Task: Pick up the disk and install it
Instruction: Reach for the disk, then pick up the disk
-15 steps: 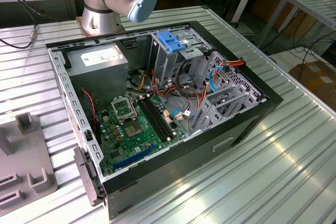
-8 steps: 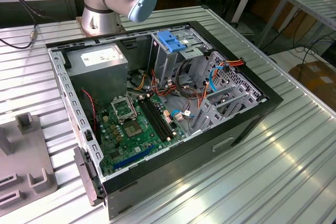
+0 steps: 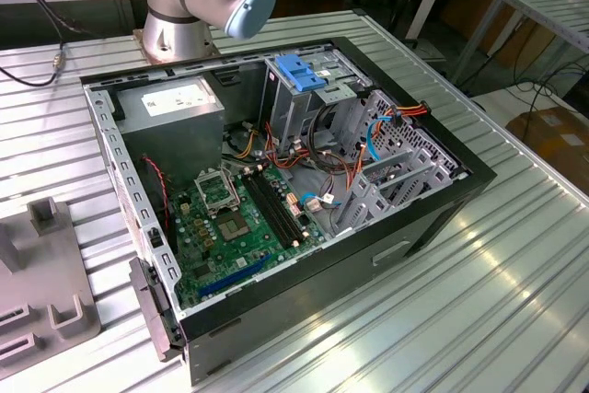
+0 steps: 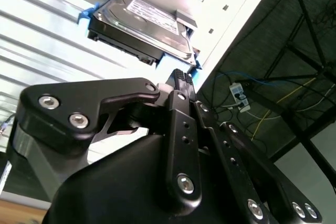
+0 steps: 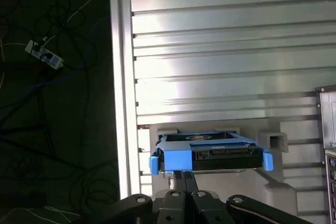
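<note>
The disk is a black and silver drive in blue carrier rails, resting in a low grey holder on the ribbed metal table, close to the table's edge. In the second wrist view the disk shows its white label. My gripper hangs just short of the disk's near edge, its black fingers pressed together with nothing between them. The same gripper in the second wrist view has its tip near the disk's blue corner, apart from it.
In the exterior view an open computer case lies on the table, with a green motherboard, a grey power-supply box and a drive cage with a blue latch. The arm's base stands behind it. Grey fixtures sit at the exterior view's left.
</note>
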